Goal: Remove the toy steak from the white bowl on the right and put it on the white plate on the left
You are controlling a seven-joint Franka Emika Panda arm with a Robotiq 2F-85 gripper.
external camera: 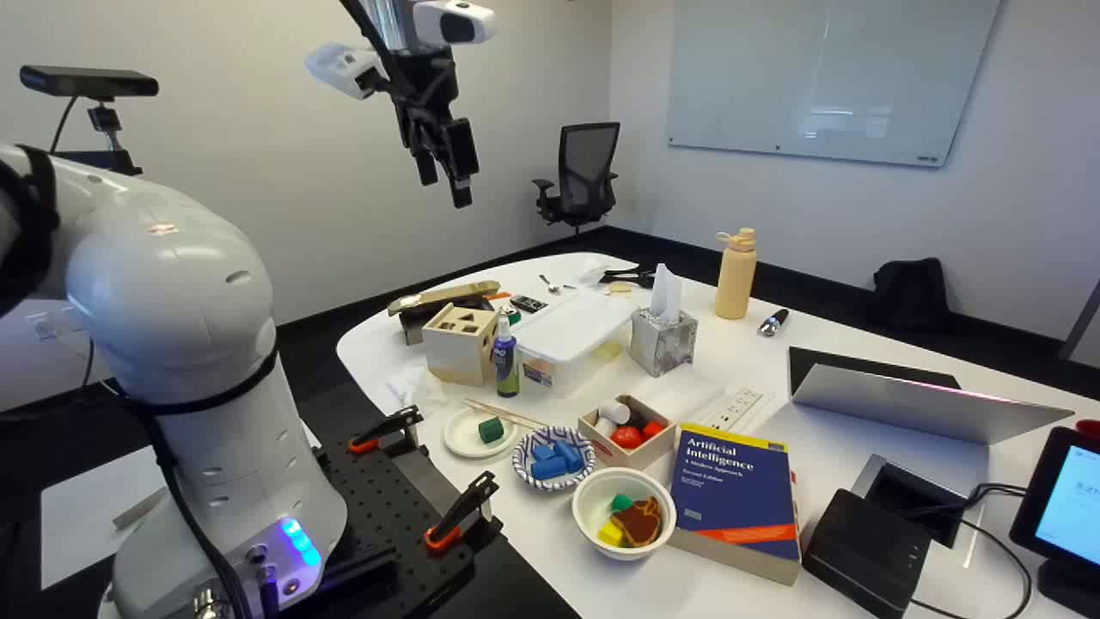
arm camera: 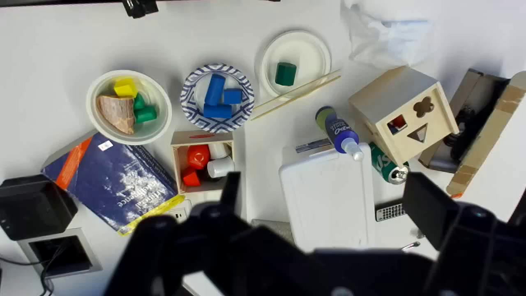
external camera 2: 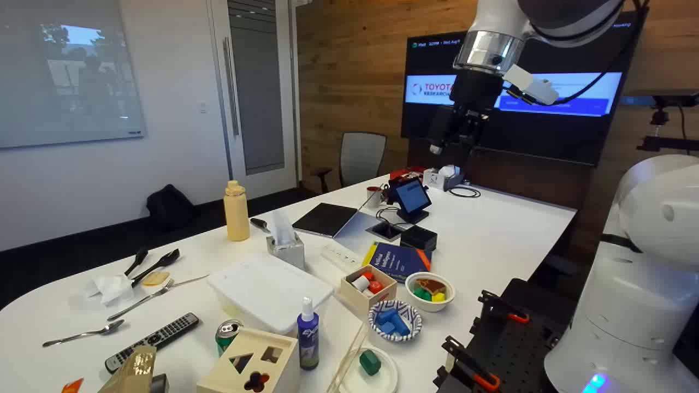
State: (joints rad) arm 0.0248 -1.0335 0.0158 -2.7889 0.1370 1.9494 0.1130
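The toy steak is a flat reddish-brown piece in both exterior views [external camera: 638, 523] [external camera 2: 431, 286] and the wrist view [arm camera: 118, 113]. It lies in the white bowl [external camera: 623, 553] [external camera 2: 428, 307] [arm camera: 150, 92], leaning on the side, with yellow and green pieces beside it. The white plate [external camera: 455, 435] [external camera 2: 387, 376] [arm camera: 310, 61] holds one green block [arm camera: 285, 74]. My gripper [external camera: 445, 185] [external camera 2: 450, 153] is high above the table, well apart from bowl and plate. In the wrist view my gripper [arm camera: 324, 176] is open, its fingers wide apart with nothing between them.
A patterned bowl [arm camera: 190, 84] with blue blocks stands between bowl and plate. A wooden box [arm camera: 176, 164] with red and white blocks, a thick book [arm camera: 115, 176], a spray bottle [arm camera: 335, 127], a lidded bin [arm camera: 324, 197] and a shape-sorter box [arm camera: 398, 100] stand nearby. Chopsticks [arm camera: 296, 95] rest on the plate's edge.
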